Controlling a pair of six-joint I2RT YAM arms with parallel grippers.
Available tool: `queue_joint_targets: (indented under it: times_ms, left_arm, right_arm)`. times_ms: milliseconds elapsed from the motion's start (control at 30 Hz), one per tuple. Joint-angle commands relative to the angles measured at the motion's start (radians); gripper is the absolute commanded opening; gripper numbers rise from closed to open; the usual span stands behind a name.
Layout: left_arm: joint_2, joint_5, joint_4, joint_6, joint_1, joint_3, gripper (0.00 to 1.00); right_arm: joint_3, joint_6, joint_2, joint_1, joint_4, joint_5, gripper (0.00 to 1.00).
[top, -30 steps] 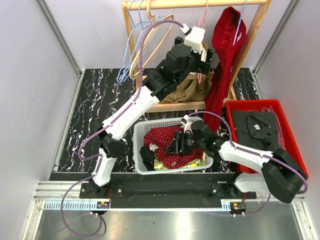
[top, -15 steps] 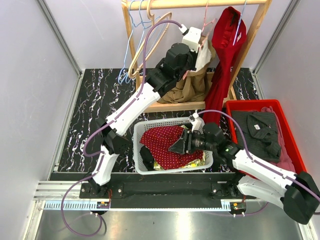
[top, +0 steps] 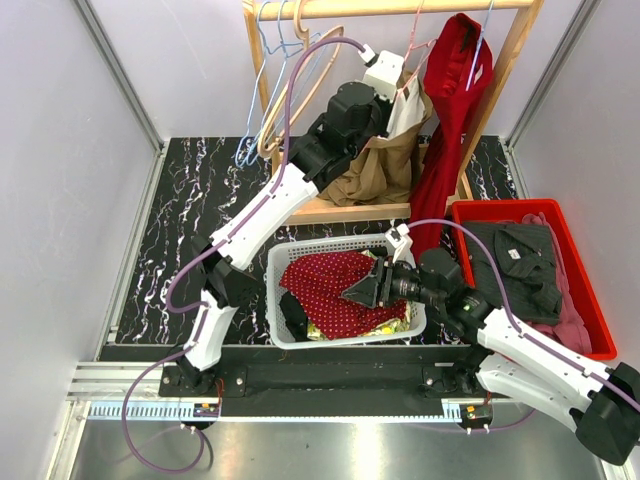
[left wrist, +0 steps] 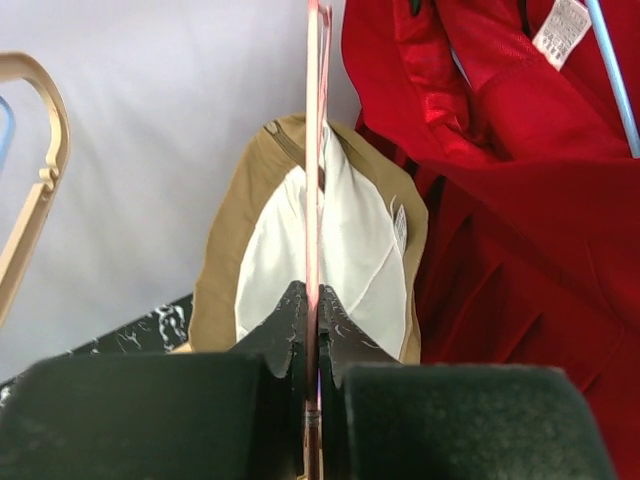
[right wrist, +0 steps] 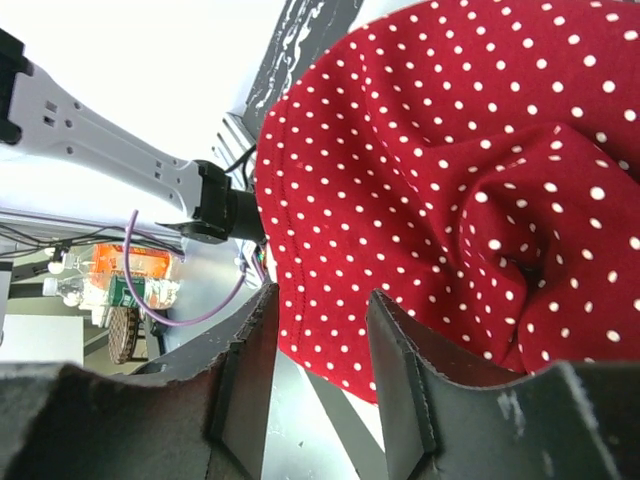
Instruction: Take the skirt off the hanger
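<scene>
The tan skirt (left wrist: 215,280) hangs on a thin pink hanger (left wrist: 313,150), just beyond and below the left claw (left wrist: 312,305), which is clenched on the hanger's wire. A red dress (left wrist: 520,200) hangs just to that claw's right, touching the skirt. The right claw (right wrist: 318,320), jaws partly parted and grasping nothing, hovers over a red spotted cloth (right wrist: 450,150) in the white basket (top: 275,262), well apart from the skirt.

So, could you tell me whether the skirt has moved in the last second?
Not much. The skirt still hangs at about the same height, on the hanger that the left gripper is shut on.
</scene>
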Motion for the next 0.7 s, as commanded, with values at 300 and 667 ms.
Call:
queue_joint_targets:
  times_ms: [300, 667]
  left_arm:
    - [-0.21, 0.027, 0.235, 0.141, 0.006, 0.138, 0.0]
    - [-0.33, 0.02, 0.117, 0.132, 0.006, 0.095, 0.0]
  right_arm:
    - [-0.032, -0.002, -0.026, 0.003, -0.003, 0.029, 0.45]
    - [0.032, -0.04, -0.082, 0.003, -0.128, 0.055, 0.45]
